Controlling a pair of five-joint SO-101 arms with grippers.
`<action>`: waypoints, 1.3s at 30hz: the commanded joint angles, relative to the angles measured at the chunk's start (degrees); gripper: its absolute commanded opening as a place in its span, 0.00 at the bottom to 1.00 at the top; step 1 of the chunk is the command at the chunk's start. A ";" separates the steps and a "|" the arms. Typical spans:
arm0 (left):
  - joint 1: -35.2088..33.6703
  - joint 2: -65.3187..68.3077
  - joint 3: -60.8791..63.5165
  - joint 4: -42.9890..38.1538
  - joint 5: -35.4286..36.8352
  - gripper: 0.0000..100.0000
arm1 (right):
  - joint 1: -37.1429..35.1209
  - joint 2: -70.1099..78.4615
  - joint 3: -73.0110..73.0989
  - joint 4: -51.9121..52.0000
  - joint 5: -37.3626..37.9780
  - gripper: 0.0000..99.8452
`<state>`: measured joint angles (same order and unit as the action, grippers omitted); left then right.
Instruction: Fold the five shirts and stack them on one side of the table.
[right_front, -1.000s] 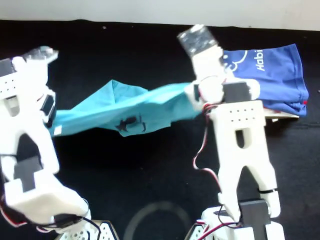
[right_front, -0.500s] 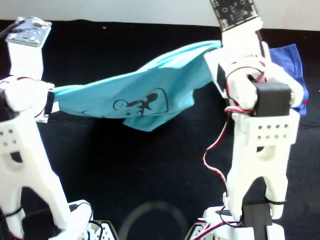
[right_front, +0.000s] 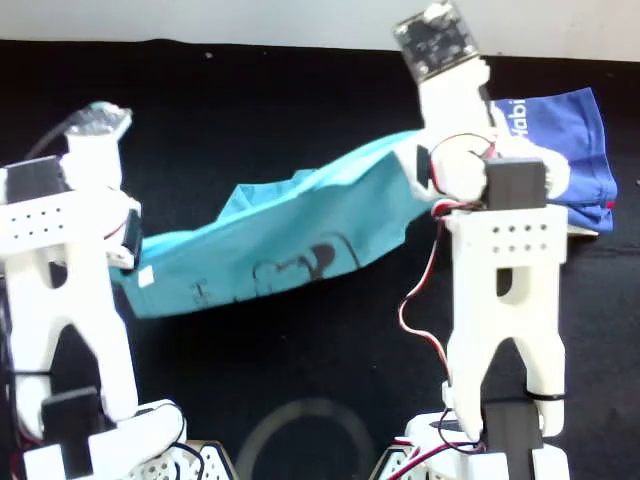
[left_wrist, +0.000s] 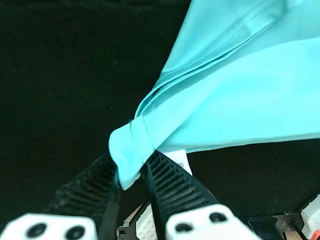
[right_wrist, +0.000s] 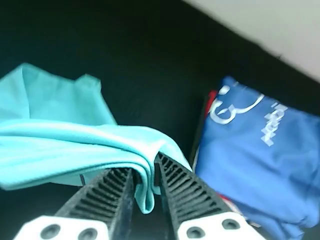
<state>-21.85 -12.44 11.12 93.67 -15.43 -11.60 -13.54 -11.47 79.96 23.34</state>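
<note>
Shirt in the air: the turquoise shirt (right_front: 290, 245) is hanging stretched between the two arms above the table, sagging a little along its lower edge. Its dark printed figure is facing up, and the end at the right arm is sitting higher than the end at the left arm.
Left side: the left gripper (left_wrist: 132, 172) is pinching a bunched hem corner of the turquoise shirt between its ribbed black fingers (left_wrist: 172, 182). A small white label (left_wrist: 180, 162) is poking out just beside them.
Right side: the right gripper (right_wrist: 145, 187) is squeezing a folded-over edge of the same shirt, with the cloth draping down between its pads and off to one side.
Stack: the blue shirt (right_front: 560, 150) is lying folded at the far right of the table, white print up, just behind the right arm. A red edge (right_wrist: 210, 100) is peeking out from under it.
Surface: the table (right_front: 250, 110) is showing black under the hanging cloth, and a pale ring (right_front: 300, 440) is showing near the front between the two arm bases.
</note>
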 joint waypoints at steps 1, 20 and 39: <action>0.13 3.38 4.44 -4.04 0.00 0.01 | -2.51 -3.21 8.13 -2.77 0.53 0.01; -2.68 10.33 9.80 -11.34 -9.85 0.19 | -4.26 -19.03 39.96 -15.25 0.18 0.01; -2.15 10.42 10.95 -12.57 -11.52 0.19 | -4.26 -18.77 39.52 -15.25 0.18 0.01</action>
<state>-22.55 -1.10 18.86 85.23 -26.68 -15.38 -30.15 28.62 65.19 23.34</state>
